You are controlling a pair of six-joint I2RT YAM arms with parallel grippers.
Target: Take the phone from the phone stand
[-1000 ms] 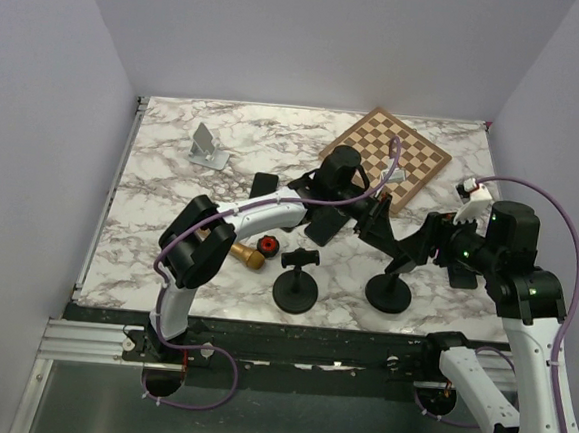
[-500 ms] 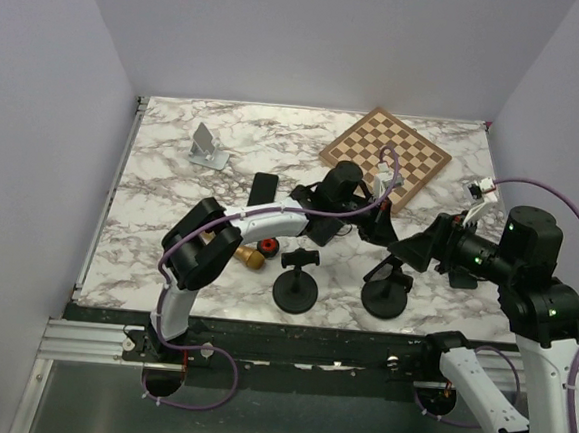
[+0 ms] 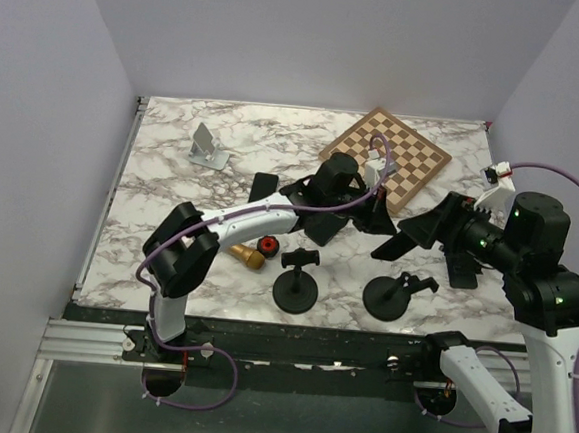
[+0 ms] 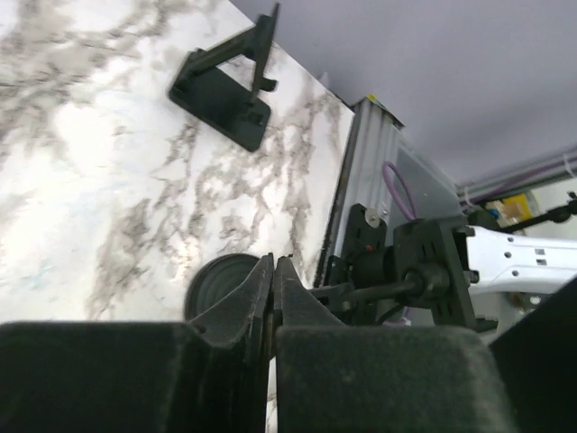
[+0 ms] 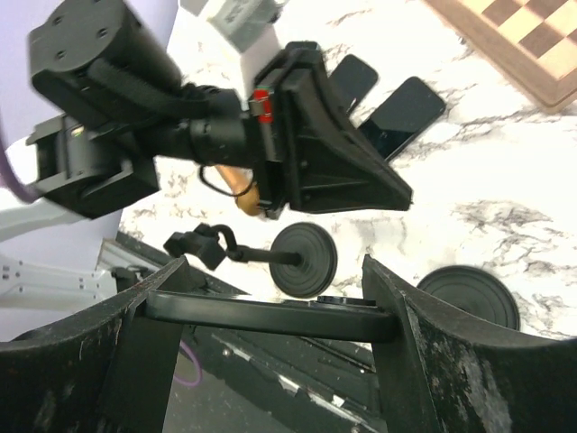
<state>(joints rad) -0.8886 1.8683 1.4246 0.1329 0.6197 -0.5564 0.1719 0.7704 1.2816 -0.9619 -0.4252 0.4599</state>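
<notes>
The left arm (image 3: 260, 214) reaches low and far forward with the left gripper (image 4: 272, 263) pinched tip to tip, while the right arm (image 3: 540, 286) is raised and folded, the right gripper (image 5: 270, 316) clamped across a phone (image 5: 225, 311) just beside the left fingertips

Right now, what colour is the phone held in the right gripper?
Black; the phone shows best in the right wrist view.
</notes>
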